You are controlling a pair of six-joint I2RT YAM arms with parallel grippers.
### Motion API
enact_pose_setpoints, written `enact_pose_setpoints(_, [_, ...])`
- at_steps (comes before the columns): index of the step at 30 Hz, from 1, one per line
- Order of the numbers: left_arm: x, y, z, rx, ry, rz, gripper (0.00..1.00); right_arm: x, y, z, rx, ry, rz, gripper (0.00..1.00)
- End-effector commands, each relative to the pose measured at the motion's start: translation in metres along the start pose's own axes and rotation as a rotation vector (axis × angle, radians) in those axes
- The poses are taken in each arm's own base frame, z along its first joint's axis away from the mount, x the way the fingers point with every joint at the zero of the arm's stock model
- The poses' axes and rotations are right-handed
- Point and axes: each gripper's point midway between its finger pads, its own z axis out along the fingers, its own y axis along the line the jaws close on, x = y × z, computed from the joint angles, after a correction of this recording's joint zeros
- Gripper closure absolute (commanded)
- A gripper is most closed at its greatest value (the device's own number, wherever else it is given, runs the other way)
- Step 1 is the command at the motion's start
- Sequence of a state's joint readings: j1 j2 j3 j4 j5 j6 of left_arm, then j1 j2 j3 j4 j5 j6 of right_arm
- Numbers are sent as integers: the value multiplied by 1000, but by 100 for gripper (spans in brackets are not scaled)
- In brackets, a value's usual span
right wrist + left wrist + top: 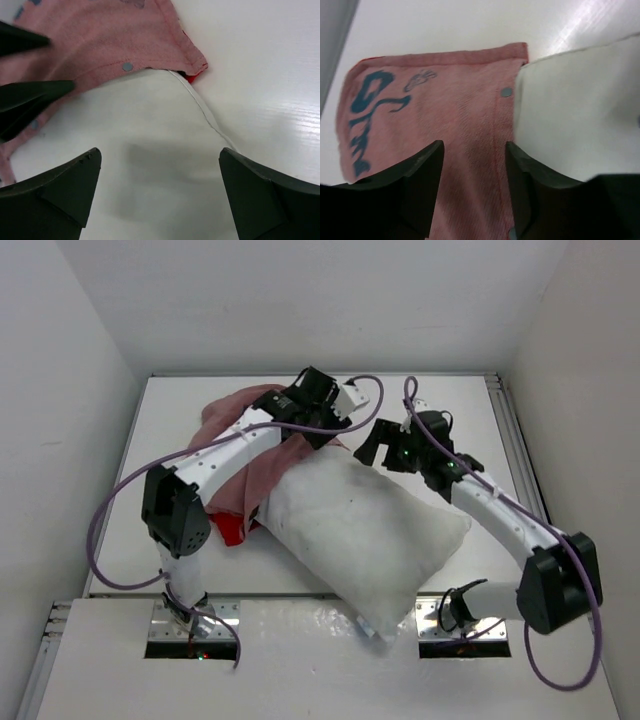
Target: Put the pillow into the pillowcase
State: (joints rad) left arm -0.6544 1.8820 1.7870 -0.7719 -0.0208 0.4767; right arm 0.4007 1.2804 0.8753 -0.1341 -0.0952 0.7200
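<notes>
The white pillow (370, 530) lies slanted across the middle of the table, its far-left end tucked into the pillowcase (262, 465). The pillowcase shows its pinkish inside, with a red bit at the near left. My left gripper (318, 435) is open over the pillowcase's hem (500, 130), one finger on each side, pink cloth (455, 100) beneath and the pillow (570, 115) to its right. My right gripper (372, 452) is open just above the pillow's far corner (150, 150), next to the pillowcase's opening (100, 40). The left fingers (30, 95) show in the right wrist view.
White walls close in the table (450, 410) at the back and both sides. Purple cables loop from both arms. Grey snap buttons (128, 66) sit along the pillowcase's hem. The pillow's near corner overhangs the table's front edge between the arm bases.
</notes>
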Motion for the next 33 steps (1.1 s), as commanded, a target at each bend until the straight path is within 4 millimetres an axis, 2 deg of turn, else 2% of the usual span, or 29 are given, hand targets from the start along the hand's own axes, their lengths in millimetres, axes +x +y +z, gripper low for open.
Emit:
enact_pose_setpoints(1, [-2, 17, -25, -132, 10, 60, 47, 21, -4, 17, -60, 169, -148, 1])
enact_pose_setpoints(3, [12, 16, -16, -121, 51, 56, 40, 27, -3, 26, -95, 217, -162, 1])
enact_pose_setpoints(4, [25, 11, -7, -102, 82, 53, 39, 28, -4, 36, -102, 235, -159, 1])
enact_pose_setpoints(7, [42, 9, 6, -51, 108, 14, 34, 43, 5, 48, -164, 294, -149, 1])
enact_pose_setpoints(9, [47, 12, 10, -28, 110, -24, 32, 55, 10, 52, -183, 318, -145, 1])
enact_pose_setpoints(12, [42, 3, 17, 57, 72, -51, 34, 75, 13, 59, -202, 337, -113, 1])
enact_pose_setpoints(14, [38, -4, 19, 94, 55, -52, 49, 87, 20, 61, -240, 352, -94, 20])
enact_pose_setpoints(15, [37, -5, 22, 91, 60, -49, 78, 92, 27, 60, -276, 353, -89, 25])
enact_pose_setpoints(16, [36, -5, 21, 89, 67, -51, 93, 97, 33, 59, -297, 358, -89, 48])
enact_pose_setpoints(17, [24, -1, 15, 77, 43, -57, 100, 99, 40, 56, -319, 351, -80, 66])
enact_pose_setpoints(19, [7, 0, 0, 87, -1, -53, 100, 106, 52, 52, -357, 332, -90, 100])
enact_pose_setpoints(20, [-19, 1, -19, 74, -70, -33, 100, 105, 56, 47, -369, 313, -80, 100])
enact_pose_setpoints(22, [-43, -4, -41, 69, -132, 6, 100, 92, 75, 43, -428, 235, -87, 100])
enact_pose_setpoints(23, [-65, -17, -64, 75, -193, 62, 100, 75, 91, 34, -483, 163, -78, 100])
enact_pose_setpoints(25, [-83, -33, -87, 94, -254, 121, 100, 50, 105, 25, -519, 59, -61, 100])
enact_pose_setpoints(26, [-92, -51, -96, 125, -286, 164, 100, 37, 114, 19, -539, 6, -43, 100])
enact_pose_setpoints(27, [-99, -63, -110, 166, -326, 202, 100, 11, 128, 3, -590, -100, -46, 100])
enact_pose_setpoints(29, [-95, -88, -117, 260, -315, 233, 100, -16, 136, -8, -592, -219, -16, 100])
enact_pose_setpoints(30, [-96, -101, -121, 332, -334, 239, 100, -35, 146, -25, -627, -303, -14, 100])
enact_pose_setpoints(33, [-93, -126, -135, 482, -378, 265, 100, -66, 145, -43, -614, -471, 60, 100])
